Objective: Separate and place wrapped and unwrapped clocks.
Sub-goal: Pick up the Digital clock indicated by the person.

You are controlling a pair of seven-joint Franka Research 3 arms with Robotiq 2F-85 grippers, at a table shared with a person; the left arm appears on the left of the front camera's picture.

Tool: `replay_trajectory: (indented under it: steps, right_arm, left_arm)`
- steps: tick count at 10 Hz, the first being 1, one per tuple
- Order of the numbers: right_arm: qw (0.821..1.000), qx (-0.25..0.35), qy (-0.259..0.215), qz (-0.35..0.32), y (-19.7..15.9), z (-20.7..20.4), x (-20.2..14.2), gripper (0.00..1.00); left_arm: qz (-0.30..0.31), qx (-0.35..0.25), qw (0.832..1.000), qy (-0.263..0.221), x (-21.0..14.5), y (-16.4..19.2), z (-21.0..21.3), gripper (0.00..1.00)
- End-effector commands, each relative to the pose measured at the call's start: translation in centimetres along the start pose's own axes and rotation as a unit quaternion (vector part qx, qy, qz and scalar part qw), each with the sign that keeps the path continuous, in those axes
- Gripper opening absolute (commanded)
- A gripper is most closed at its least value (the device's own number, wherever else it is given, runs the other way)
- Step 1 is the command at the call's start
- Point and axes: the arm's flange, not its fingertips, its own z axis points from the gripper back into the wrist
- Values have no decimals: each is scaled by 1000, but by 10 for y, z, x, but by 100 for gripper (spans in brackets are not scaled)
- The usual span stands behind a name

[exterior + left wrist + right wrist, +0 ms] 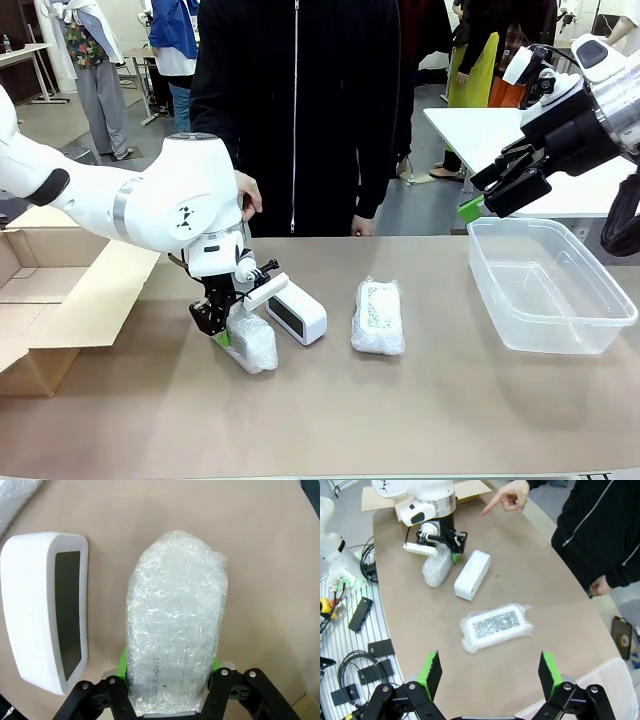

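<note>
The near end of the wrapped clock (176, 615) is hidden by the left gripper (169, 669); print (156, 667) beneath the wrap is smeared, unreadable. The cardboard box (60, 300) is chopped off at the left edge.

I'm seeing a clear rectangular plastic tub (556, 337) at three o'clock on my brown table (420, 410), an open brown cardboard box (62, 300) at the nine o'clock edge, and a white tabletop (468, 132) beyond at two o'clock.

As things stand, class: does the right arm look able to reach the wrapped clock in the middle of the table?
Probably yes. The right gripper hangs open above the table, and the middle wrapped clock lies uncovered ahead of it, apart from the bare clock and the left gripper.
</note>
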Motion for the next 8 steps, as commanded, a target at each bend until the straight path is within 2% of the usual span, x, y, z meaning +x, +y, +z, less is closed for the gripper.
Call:
replay_trajectory:
  steps: [1, 2, 3, 4, 5, 6, 8]
  right_arm:
    - [1000, 8, -7, -2, 0, -1, -1, 100]
    - [1000, 8, -7, -2, 0, -1, -1, 100]
    - [1000, 8, -7, -2, 0, -1, -1, 100]
    - [1000, 8, -7, -2, 0, -1, -1, 100]
    - [1000, 8, -7, -2, 0, -1, -1, 100]
    - [1000, 8, -7, -2, 0, -1, -1, 100]
    - [1000, 8, -7, -2, 0, -1, -1, 100]
  left_arm:
    - [8, -21, 1000, 17, 3, 0, 7, 47]
    - [12, -21, 1000, 14, 2, -1, 9, 40]
    - [22, 2, 1000, 11, 0, -3, 22, 28]
    - [32, 18, 999, 12, -3, -6, 39, 21]
    - [43, 26, 999, 20, -4, -11, 61, 8]
    - [60, 32, 997, 27, -3, -19, 88, 15]
    - [84, 48, 994, 44, 1, -33, 156, 15]
